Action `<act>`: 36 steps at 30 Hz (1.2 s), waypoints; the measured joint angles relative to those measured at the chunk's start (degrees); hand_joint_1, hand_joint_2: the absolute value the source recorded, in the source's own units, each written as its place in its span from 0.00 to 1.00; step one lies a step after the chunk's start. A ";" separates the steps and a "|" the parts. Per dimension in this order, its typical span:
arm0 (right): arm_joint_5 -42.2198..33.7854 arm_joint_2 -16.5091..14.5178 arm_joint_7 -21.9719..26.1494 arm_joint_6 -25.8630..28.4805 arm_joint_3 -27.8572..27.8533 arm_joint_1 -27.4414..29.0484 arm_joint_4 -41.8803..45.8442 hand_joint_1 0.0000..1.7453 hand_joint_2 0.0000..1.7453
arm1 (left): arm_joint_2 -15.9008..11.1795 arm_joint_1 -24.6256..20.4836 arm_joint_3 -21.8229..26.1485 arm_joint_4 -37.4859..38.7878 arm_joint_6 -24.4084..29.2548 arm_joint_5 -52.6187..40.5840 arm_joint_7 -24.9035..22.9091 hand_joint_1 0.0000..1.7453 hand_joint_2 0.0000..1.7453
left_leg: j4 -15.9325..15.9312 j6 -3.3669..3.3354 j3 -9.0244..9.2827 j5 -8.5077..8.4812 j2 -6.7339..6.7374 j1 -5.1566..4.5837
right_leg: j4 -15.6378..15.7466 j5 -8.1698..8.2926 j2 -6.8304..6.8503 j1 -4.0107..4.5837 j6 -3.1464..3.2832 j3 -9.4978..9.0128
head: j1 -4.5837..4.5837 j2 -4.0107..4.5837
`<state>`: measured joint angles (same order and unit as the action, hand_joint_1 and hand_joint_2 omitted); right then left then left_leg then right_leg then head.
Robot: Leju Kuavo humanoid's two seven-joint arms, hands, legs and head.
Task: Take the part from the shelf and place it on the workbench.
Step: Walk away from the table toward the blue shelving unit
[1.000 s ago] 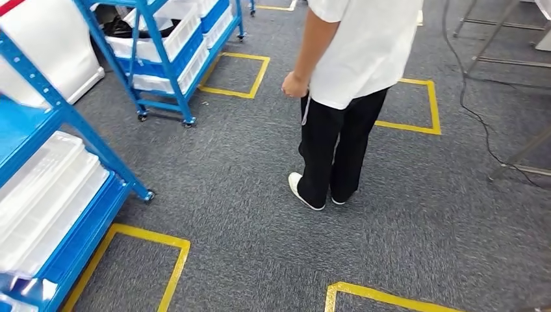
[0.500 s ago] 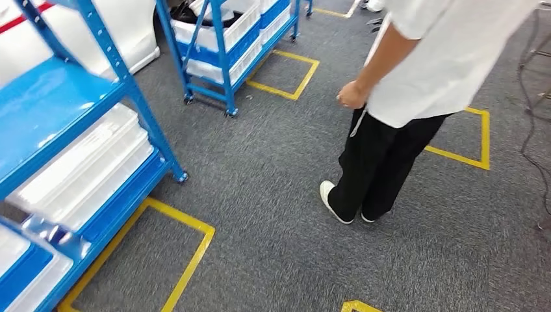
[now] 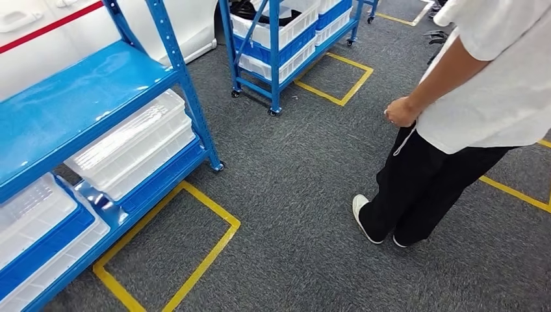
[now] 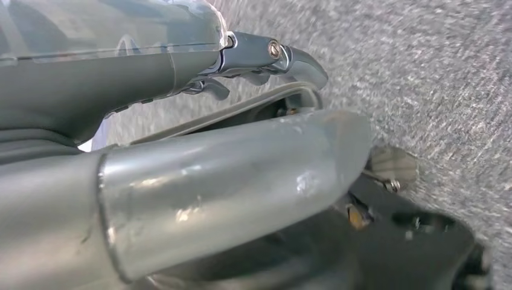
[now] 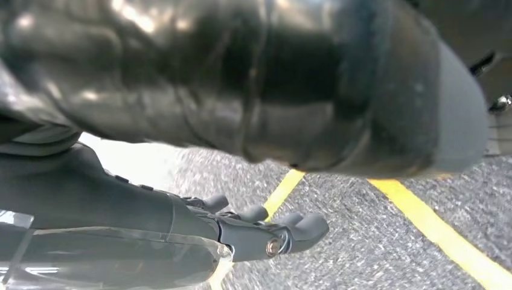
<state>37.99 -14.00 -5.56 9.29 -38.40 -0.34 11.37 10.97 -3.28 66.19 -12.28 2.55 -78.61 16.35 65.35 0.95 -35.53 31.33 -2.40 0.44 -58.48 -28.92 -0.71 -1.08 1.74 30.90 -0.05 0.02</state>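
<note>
Swung leftward since a second ago: blue steel shelf (image 3: 84, 97) now fills the near left, clear ribbed plastic bins (image 3: 133, 146) below. Person (image 3: 468, 110) standing right on grey carpet (image 3: 292, 195). Left robot hand (image 4: 265, 57) and right robot hand (image 5: 272, 226) hanging, fingers open, holding nothing. Part indiscernible among the bins.

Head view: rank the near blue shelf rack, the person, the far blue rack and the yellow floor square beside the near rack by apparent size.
1. near blue shelf rack
2. person, cut off by the frame
3. yellow floor square
4. far blue rack, which looks small partly because it stands farther away
</note>
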 joint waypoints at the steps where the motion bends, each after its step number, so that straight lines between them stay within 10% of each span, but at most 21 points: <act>1: 0.04 -0.01 -0.01 -0.02 0.00 0.09 0.00 0.00 0.00 | 0.01 -0.10 0.01 0.00 0.02 0.02 -0.05 0.00 0.00 | 3.90 0.20 -2.02 1.77 1.04 0.09 | 0.01 -0.10 1.06 0.13 0.17 -0.04 | -0.03 0.00; 4: 0.10 -0.01 -0.03 -0.01 0.00 0.13 0.00 0.00 0.00 | 0.03 -0.06 0.02 0.00 0.05 0.04 -0.18 0.00 0.00 | 7.93 0.50 -4.16 1.96 2.06 0.31 | -0.03 -0.51 3.95 0.35 0.18 -0.27 | -0.03 0.00; 8: 0.21 -0.08 -0.03 -0.03 0.00 0.09 0.00 0.00 0.00 | 0.01 -0.06 0.13 0.00 0.10 0.09 -0.28 0.00 0.00 | -5.92 -0.71 3.12 -4.21 6.13 -0.36 | -0.06 -1.37 6.76 0.56 -0.63 -1.37 | -0.03 0.00; 11: 0.33 -0.10 -0.03 -0.05 0.00 -0.27 0.01 0.00 0.00 | -0.01 -0.04 0.22 0.00 0.12 0.11 -0.30 0.00 0.00 | -7.53 -1.67 3.65 -4.32 5.63 -0.77 | 0.16 -1.76 8.33 0.69 -1.53 -2.07 | -0.02 -0.01; 14: 0.38 -0.09 -0.02 -0.05 0.01 -0.48 0.02 0.00 0.00 | 0.00 0.04 0.33 0.00 0.12 0.13 -0.33 0.00 0.00 | -8.54 -2.67 4.32 -5.00 3.69 -0.27 | -2.60 -3.94 4.84 0.42 -2.45 -1.42 | 0.05 0.00; 18: 0.44 0.01 -0.03 -0.07 0.02 -0.27 0.02 0.00 0.00 | 0.05 -0.19 0.37 0.00 0.12 0.13 -0.34 0.00 0.00 | -8.66 -3.19 4.38 -5.20 0.78 -0.16 | -15.46 -8.74 0.91 0.21 -2.95 5.75 | 0.08 0.00; 23: 0.70 0.11 0.06 -0.39 0.01 -0.03 0.02 0.00 0.00 | 0.11 -0.20 0.39 0.00 0.12 0.08 -0.30 0.00 0.00 | -7.81 -2.35 4.49 -4.61 -3.51 -0.13 | -3.17 0.18 -2.66 -0.26 -2.67 1.98 | 0.08 0.00; 27: 0.72 0.11 0.16 -0.51 0.02 -0.24 0.02 0.00 0.00 | 0.12 0.06 0.40 0.00 0.11 0.01 -0.20 0.00 0.00 | -7.56 -0.90 3.73 -4.40 -5.27 0.08 | -0.91 0.59 -2.24 -0.03 -1.21 1.09 | 0.07 -0.01; 33: 0.76 0.16 0.34 -0.97 0.02 0.33 0.02 0.00 0.00 | 0.09 -0.21 0.41 0.00 0.28 -0.09 -0.16 0.00 0.00 | 7.63 0.59 -3.66 3.19 1.71 0.33 | -0.18 0.39 2.87 0.12 0.42 0.49 | -0.09 -0.01; 36: 0.84 0.26 0.39 -1.10 0.02 0.34 0.02 0.00 0.00 | 0.09 0.02 0.41 0.00 0.43 -0.16 -0.16 0.00 0.00 | 3.96 0.55 -1.62 -0.26 2.79 0.40 | -0.19 -0.09 5.22 0.20 0.21 -0.08 | -0.08 -0.01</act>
<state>38.83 -13.75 -5.17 8.19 -38.38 0.01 11.39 11.06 -3.26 66.60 -12.28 2.98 -78.77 16.20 69.30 1.50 -37.15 31.08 0.39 0.84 -58.66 -29.00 4.51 -0.88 1.95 30.83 -0.14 0.02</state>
